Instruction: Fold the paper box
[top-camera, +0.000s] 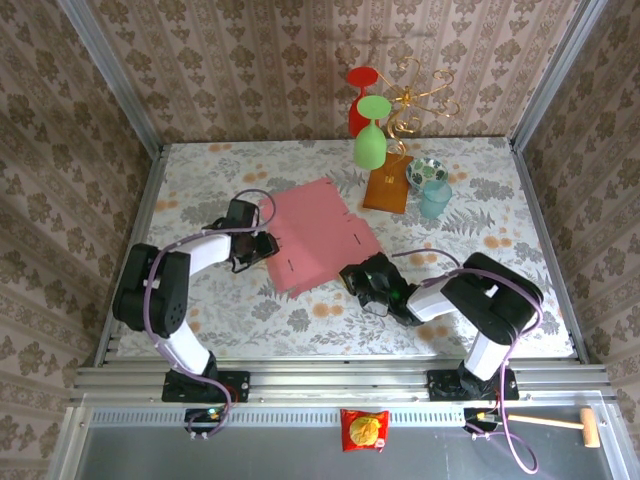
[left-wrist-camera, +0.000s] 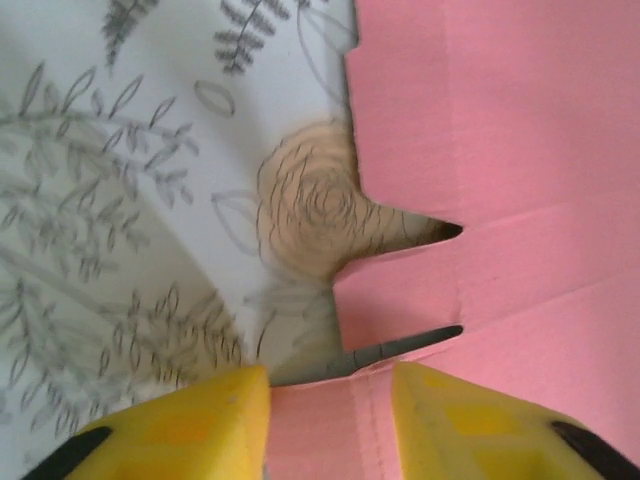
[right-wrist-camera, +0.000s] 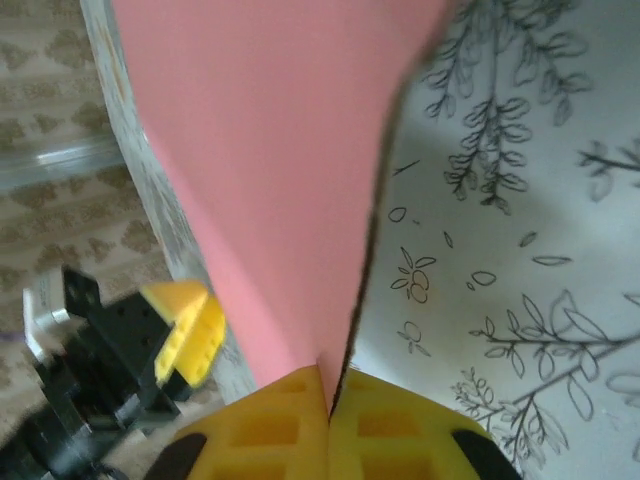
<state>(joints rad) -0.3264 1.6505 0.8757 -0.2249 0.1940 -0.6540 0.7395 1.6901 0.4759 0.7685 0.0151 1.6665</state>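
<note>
A: Pink box (top-camera: 322, 235); where is it?

B: Flat on the table (top-camera: 200, 180), about mid-way back; left gripper (top-camera: 266, 246) at its left edge, right gripper (top-camera: 352, 276) at its near right corner.

A: Left fingers (left-wrist-camera: 200, 425)?

B: Partly apart; the box's notched edge sits in the gap between them; neither one presses it, as far as I can see.

A: And the right?

B: Closed tight, pinching the box's edge; the pink sheet runs straight out from the pinch.
</note>
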